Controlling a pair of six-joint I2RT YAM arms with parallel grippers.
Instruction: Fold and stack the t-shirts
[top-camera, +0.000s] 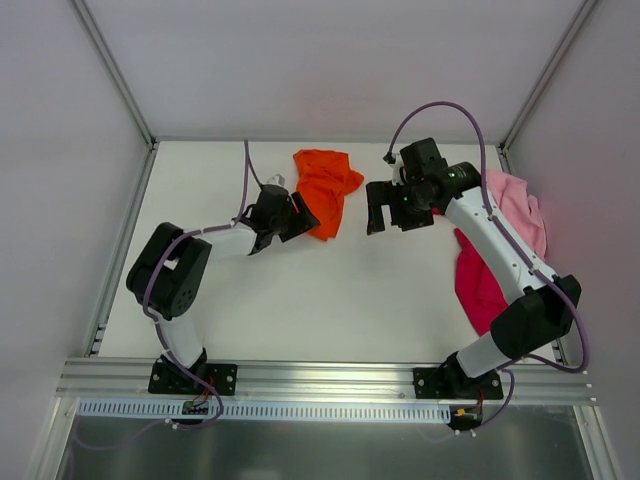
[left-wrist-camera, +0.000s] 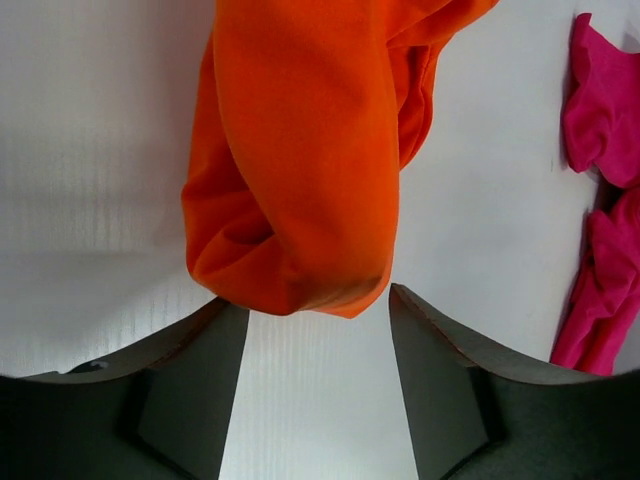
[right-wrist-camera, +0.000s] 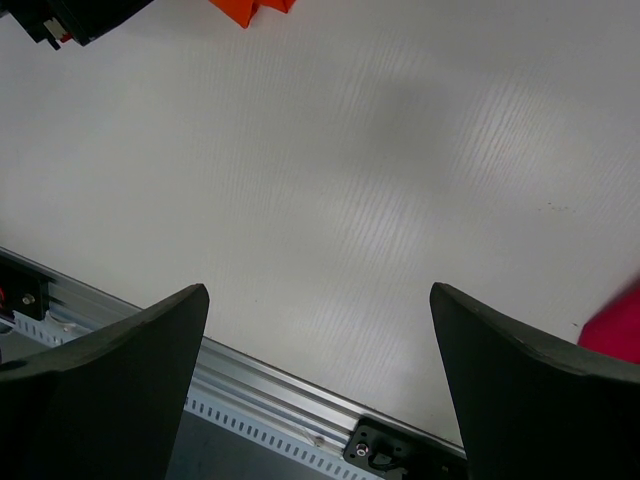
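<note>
L gripper (top-camera: 298, 222) sits at the near-left edge of the bunched orange t-shirt (top-camera: 325, 190), jaws part-spread with the rolled hem right at the tips. It's prob. touching, hard to say, but nothing is pinched. R gripper (top-camera: 388, 222) is spread wide and empty over the table (top-camera: 300, 300). Pink t-shirt (top-camera: 520, 205) and magenta t-shirt (top-camera: 478, 280) lie heaped far right. Risk: clamping that thick roll grabs several layers — shirt lifts as a wad and won't spread.
</note>
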